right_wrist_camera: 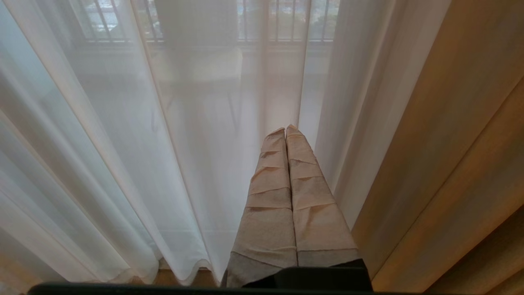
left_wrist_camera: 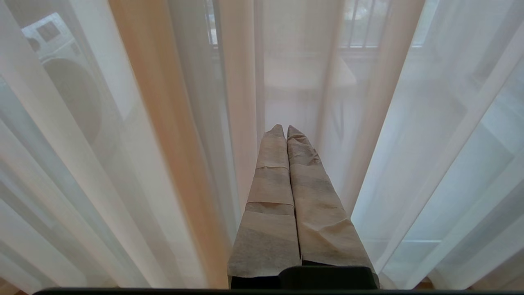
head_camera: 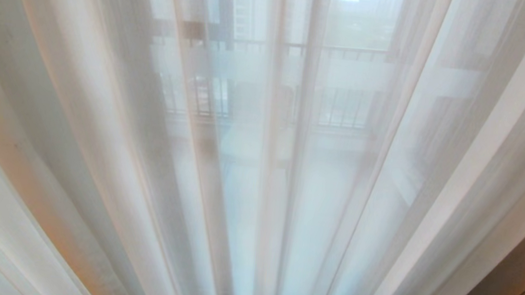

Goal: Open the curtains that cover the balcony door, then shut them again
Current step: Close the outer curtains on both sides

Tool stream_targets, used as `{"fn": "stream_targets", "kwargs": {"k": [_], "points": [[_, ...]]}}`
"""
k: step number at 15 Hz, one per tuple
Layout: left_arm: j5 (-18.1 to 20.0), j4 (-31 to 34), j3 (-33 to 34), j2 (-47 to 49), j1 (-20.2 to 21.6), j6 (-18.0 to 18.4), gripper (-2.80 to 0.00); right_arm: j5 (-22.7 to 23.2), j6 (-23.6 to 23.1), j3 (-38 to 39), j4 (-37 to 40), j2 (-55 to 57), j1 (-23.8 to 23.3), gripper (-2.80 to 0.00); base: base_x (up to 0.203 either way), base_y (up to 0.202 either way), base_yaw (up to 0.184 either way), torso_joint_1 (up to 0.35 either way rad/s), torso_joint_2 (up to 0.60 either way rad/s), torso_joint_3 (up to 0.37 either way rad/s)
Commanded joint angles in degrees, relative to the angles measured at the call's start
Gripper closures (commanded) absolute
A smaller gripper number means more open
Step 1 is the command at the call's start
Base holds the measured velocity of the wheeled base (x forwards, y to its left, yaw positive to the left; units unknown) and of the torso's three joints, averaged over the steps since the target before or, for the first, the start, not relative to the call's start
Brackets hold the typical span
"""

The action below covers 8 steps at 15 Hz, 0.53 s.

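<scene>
Curtains, sheer layer (head_camera: 101,117): white see-through fabric in long vertical pleats, drawn across the whole head view and hanging directly ahead of both pincers.
Curtains, opaque layer (right_wrist_camera: 458,155): 1 thick golden-brown drape seen in the right wrist view, hanging beside the sheer at the robot's right; a strip of it also shows at the lower right corner of the head view.
Balcony door (head_camera: 299,69): behind the sheer, dimly visible; 1 pale horizontal band crosses it, with dark railing bars and distant buildings beyond.
Washing machine (left_wrist_camera: 61,82): 1 white appliance with a round front, seen faintly through the sheer in the left wrist view.
Chair (right_wrist_camera: 196,69): 1 pale shape behind the sheer; details cannot be told.
Left pincer (left_wrist_camera: 285,128): 2 paper-wrapped fingers pressed together, holding nothing, tips pointing at the sheer near a fold.
Right pincer (right_wrist_camera: 285,129): 2 wrapped fingers pressed together, holding nothing, tips pointing at the sheer near its edge by the opaque drape.
</scene>
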<state>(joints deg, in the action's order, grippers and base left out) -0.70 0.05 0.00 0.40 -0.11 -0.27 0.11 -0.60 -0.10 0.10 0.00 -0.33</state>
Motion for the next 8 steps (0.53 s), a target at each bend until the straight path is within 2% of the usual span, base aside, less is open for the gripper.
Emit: {"fn": "stream_targets", "kwargs": {"k": [1,8], "points": [[-0.09,0.04,0.00,-0.40,0.00,-0.08,0.00,-0.02,-0.02,0.01,-0.09,0.09,-0.02,0.00,0.000,0.000,0.000,0.000,0.00,0.000],[0.00,0.04,0.00,-0.40,-0.02,0.00,0.00,0.04,-0.02,0.10,-0.01,0.09,-0.02,0.00,0.000,0.000,0.000,0.000,0.00,0.000]]}}
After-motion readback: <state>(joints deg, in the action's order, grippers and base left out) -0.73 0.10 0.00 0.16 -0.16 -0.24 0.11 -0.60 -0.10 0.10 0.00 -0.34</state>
